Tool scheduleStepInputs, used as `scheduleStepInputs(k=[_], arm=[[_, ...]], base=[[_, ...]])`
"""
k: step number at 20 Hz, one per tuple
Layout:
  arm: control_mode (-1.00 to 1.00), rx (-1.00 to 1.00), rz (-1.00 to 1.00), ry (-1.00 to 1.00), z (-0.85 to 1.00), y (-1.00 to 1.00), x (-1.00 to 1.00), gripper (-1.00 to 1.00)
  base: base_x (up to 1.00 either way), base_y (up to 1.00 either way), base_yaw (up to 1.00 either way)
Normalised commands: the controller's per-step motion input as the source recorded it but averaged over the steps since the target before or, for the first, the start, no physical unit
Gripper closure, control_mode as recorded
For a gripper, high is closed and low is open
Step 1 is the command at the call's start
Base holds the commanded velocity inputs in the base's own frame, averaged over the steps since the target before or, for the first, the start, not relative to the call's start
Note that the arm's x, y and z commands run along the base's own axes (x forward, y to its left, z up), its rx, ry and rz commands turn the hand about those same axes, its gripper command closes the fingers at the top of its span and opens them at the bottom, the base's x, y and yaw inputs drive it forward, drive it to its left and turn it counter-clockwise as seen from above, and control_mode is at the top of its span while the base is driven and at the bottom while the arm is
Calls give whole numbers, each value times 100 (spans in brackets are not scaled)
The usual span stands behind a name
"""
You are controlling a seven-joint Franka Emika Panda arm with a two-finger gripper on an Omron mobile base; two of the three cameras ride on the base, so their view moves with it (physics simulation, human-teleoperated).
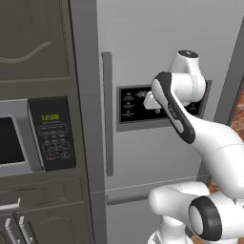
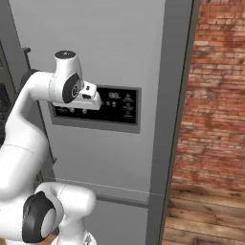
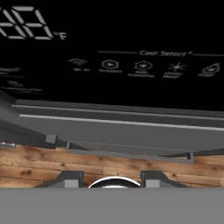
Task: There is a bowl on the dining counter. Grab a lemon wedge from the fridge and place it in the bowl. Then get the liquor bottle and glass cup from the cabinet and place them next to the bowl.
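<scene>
The fingers (image 3: pixel 69 178) show as two dark tips standing apart with nothing between them, so the gripper (image 3: pixel 111 179) is open and holds nothing; it faces the black dispenser panel (image 1: pixel 138 106) on the closed fridge (image 1: pixel 143 43). The lemon wedge is presumably behind that door. To open it well, shift the hand from the panel toward the door's left edge, where the vertical bar handle (image 1: pixel 107 114) stands, straddle the bar squarely, close firmly, then pull along the door's arc.
</scene>
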Motion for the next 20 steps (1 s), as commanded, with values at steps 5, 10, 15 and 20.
scheduleStepInputs(k=[5, 10, 15, 20], arm=[[100, 0, 0, 0, 0, 0, 0, -100], [100, 0, 0, 0, 0, 0, 0, -100], [100, 0, 0, 0, 0, 0, 0, -100], [100, 0, 0, 0, 0, 0, 0, -100]], base=[[-13, 0, 0], [-52, 44, -4], [-54, 65, -20], [-30, 59, -32]])
